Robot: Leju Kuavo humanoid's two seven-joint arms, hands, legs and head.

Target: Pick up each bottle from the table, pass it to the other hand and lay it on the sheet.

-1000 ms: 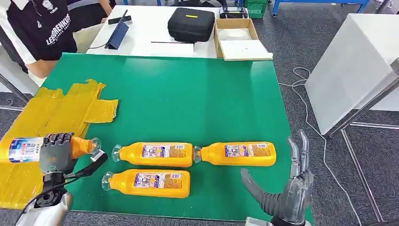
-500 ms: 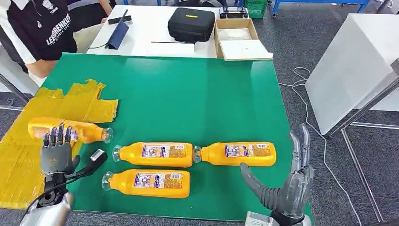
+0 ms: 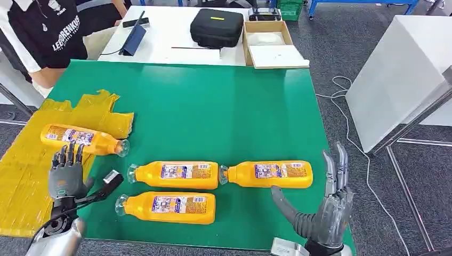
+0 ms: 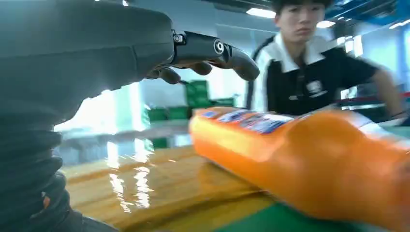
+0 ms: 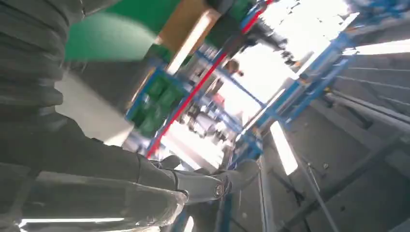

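Observation:
One orange bottle [image 3: 82,140] lies on its side on the yellow sheet [image 3: 32,160] at the table's left; it also fills the left wrist view as an orange bottle [image 4: 309,154]. My left hand [image 3: 65,175] is just below it, fingers spread, holding nothing. Three more orange bottles lie on the green table: one [image 3: 175,174] at centre, one [image 3: 266,174] to its right, one [image 3: 168,207] nearest me. My right hand [image 3: 322,210] hovers open at the front right edge, fingers pointing up, empty.
A person in a black and white shirt [image 3: 45,32] stands at the far left corner. Behind the green table [image 3: 213,106] a white table holds a black case [image 3: 217,26], a cardboard box [image 3: 272,45] and a tablet [image 3: 133,38]. A white cabinet [image 3: 405,69] stands to the right.
My left hand let go of the bottle, which now lies on the yellow sheet, and stayed about where it was with fingers open. The right hand barely moved.

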